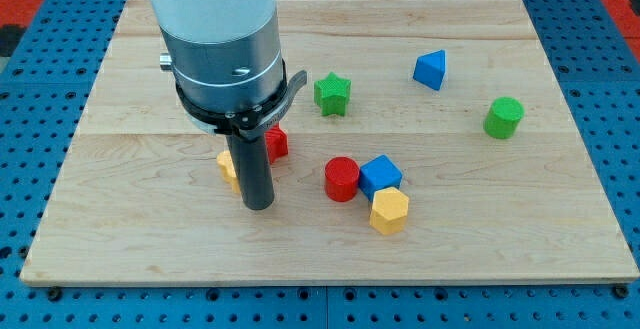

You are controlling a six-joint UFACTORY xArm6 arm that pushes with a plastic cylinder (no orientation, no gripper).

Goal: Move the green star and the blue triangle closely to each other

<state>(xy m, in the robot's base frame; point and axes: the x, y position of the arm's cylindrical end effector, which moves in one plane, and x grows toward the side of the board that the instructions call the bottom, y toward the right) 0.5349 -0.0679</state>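
The green star lies on the wooden board above the middle. The blue triangle lies to its right, nearer the view's top, about a hundred pixels away. My tip rests on the board left of centre, well below and left of the green star. It stands right beside a yellow block, which the rod partly hides, and just below a red block.
A red cylinder, a blue cube and a yellow hexagon cluster right of my tip. A green cylinder stands at the right. The arm's large grey body covers the board's upper left.
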